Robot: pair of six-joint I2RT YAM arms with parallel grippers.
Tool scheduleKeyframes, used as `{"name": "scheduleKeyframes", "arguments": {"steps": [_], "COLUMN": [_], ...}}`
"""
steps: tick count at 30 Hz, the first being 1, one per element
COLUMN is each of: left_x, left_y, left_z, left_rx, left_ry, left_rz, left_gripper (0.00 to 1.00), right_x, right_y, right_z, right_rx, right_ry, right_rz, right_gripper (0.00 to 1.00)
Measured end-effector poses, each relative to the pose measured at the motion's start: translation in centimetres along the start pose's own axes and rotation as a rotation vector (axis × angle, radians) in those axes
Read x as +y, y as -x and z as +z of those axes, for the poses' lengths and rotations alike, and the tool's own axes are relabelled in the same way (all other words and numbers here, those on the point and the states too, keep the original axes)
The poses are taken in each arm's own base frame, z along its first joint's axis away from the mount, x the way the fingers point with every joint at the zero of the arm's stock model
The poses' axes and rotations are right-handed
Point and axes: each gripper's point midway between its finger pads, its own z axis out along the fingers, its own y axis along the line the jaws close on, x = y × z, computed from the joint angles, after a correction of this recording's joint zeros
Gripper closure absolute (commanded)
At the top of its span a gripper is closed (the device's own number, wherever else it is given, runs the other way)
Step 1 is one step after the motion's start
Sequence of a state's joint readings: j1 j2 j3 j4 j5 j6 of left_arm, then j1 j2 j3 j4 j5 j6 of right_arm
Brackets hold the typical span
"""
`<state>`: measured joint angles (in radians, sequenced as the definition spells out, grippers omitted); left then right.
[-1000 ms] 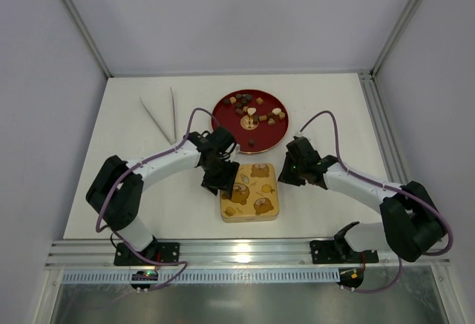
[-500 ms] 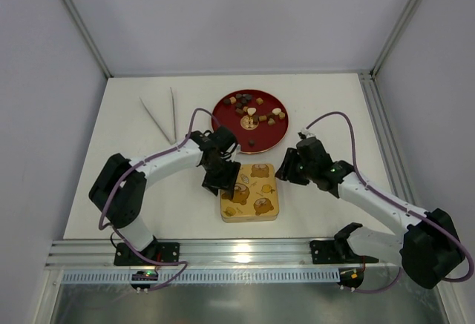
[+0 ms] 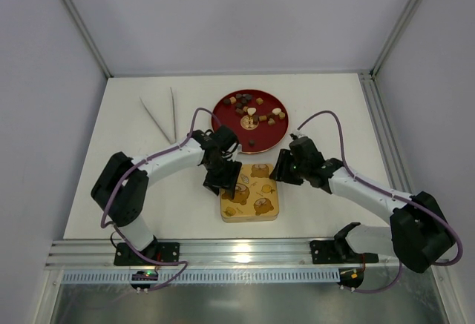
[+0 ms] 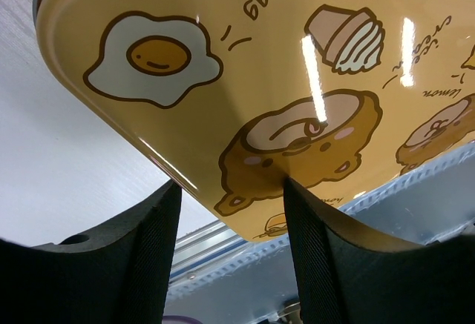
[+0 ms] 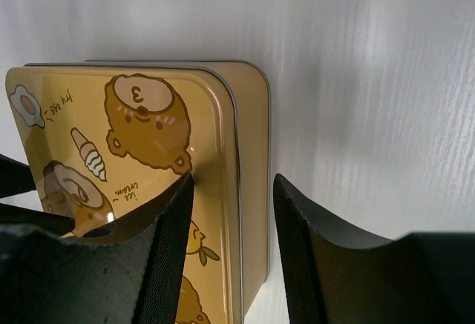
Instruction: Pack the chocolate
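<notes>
Opening step: tin (image 3: 256, 196) closed. Left fingers (image 4: 148, 257) and right fingers (image 5: 167, 257) spread, straddling its 9 and 2 o'clock edges. Chocolate (image 3: 252, 109) lies on plate (image 3: 220, 120) at 12 o'clock. Next: pinch lid (image 5: 148, 139), lift.

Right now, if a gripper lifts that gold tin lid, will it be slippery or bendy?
Probably slippery: the tin lid is glossy and mirrors streaks of light. It is likely stiff and light, since it looks like thin pressed metal with a rolled rim. It may tilt if lifted by one edge only, as the right gripper straddles just its side.
</notes>
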<state>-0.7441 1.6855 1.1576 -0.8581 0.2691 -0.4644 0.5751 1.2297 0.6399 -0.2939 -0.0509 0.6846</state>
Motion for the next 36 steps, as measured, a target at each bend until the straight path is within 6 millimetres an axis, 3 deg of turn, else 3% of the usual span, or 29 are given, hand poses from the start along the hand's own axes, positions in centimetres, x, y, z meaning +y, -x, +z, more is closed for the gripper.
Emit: {"name": "scheduleKeyframes", "arguments": {"steps": [13, 22, 28, 32, 36], "left_x": [-0.1, 1.5, 2.5, 1.7, 0.7], "left_y": [0.0, 1.4, 3.7, 5.6, 6.8], "left_z": [0.1, -0.9, -4.0, -7.2, -10.7], "left_rx": [0.003, -0.045, -0.161, -0.277, -0.425], "left_ry": [-0.01, -0.001, -0.023, -0.051, -0.08], "left_rz": [-0.001, -0.03, -0.062, -0.043, -0.03], "left_gripper": [0.38, 0.34, 0.33, 0.32, 0.33], "right_x": [0.5, 0.4, 0.3, 1.2, 2.8], "right_y": [0.4, 0.7, 1.5, 3.7, 6.9], "right_z": [0.6, 0.3, -0.3, -1.4, -4.1], "right_rx": [-0.024, 0.01, 0.019, -0.023, -0.126], "right_ry": [0.03, 0.007, -0.015, 0.0, 0.036], "right_rz": [0.015, -0.01, -0.029, -0.039, -0.068], "right_gripper": [0.52, 0.51, 0.49, 0.44, 0.41]}}
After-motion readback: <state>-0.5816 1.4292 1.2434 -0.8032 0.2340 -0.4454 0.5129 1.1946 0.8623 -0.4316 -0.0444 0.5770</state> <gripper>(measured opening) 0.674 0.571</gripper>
